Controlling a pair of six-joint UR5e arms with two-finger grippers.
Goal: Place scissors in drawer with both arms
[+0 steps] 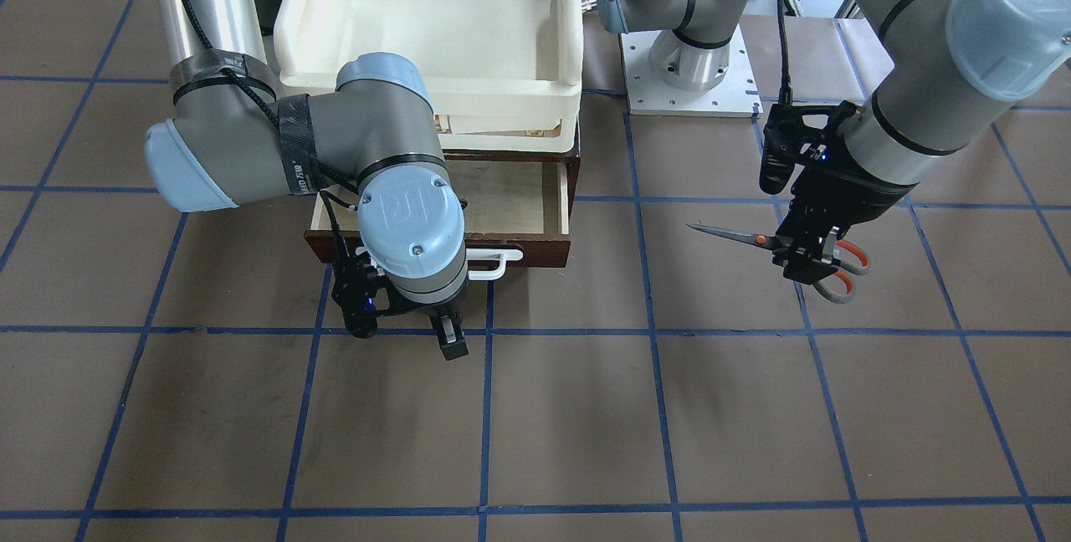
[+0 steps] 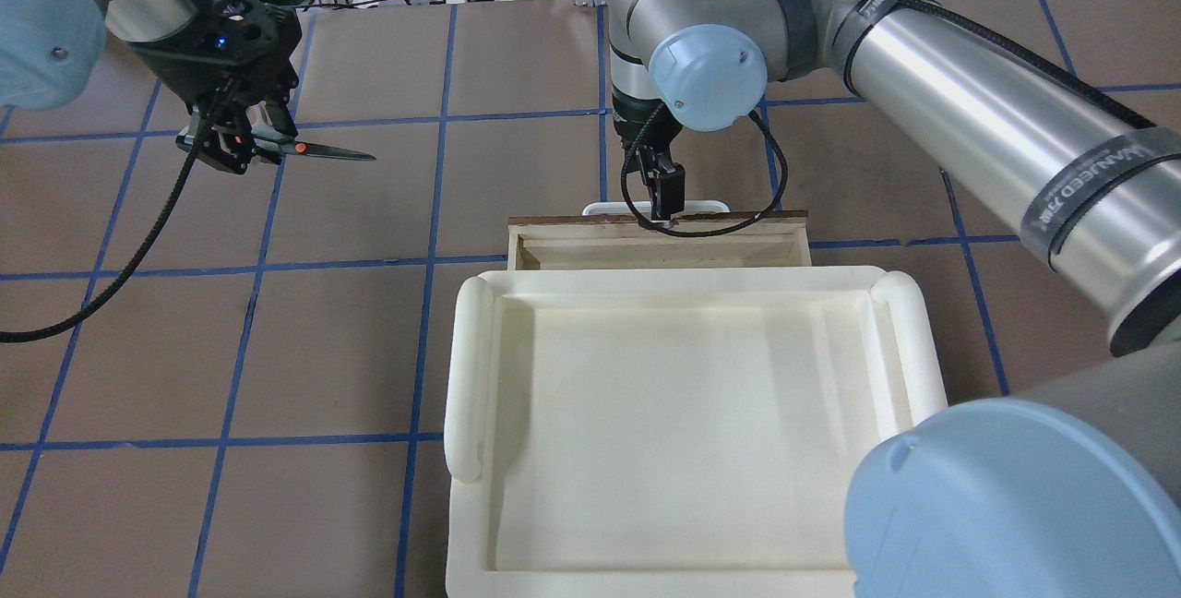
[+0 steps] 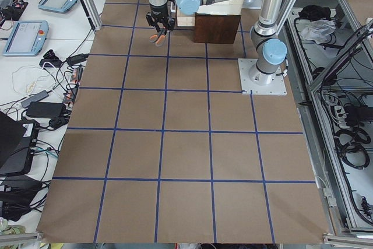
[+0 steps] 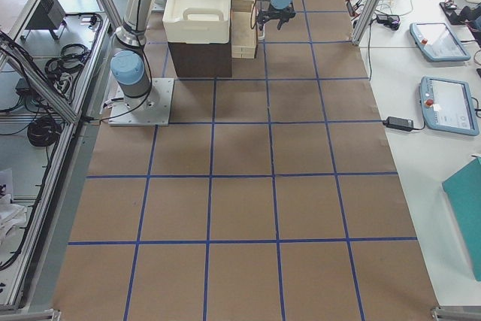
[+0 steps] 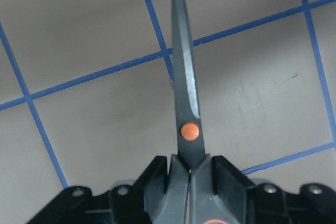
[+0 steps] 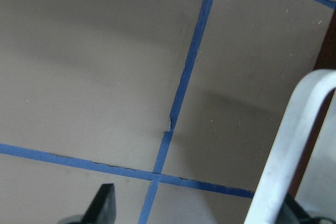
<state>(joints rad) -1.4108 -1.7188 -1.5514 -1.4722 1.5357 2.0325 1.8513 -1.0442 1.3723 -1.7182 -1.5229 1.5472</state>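
Note:
My left gripper (image 1: 805,262) is shut on the scissors (image 1: 757,240), near the pivot, and holds them level above the table. Their blades point toward the drawer (image 1: 510,199) and their orange-lined handles stick out behind the fingers. In the left wrist view the scissors (image 5: 187,103) show an orange pivot just beyond the fingertips. The drawer stands pulled open, its pale inside bare. My right gripper (image 1: 445,326) hangs open just in front of the white bar handle (image 1: 495,263). In the right wrist view the handle (image 6: 294,145) lies by one finger.
A cream-white tray bin sits on the dark brown cabinet above the drawer; it also shows in the overhead view (image 2: 692,432). The left arm's base plate (image 1: 688,74) stands beside the cabinet. Brown table (image 1: 586,425) with blue tape lines spreads in front.

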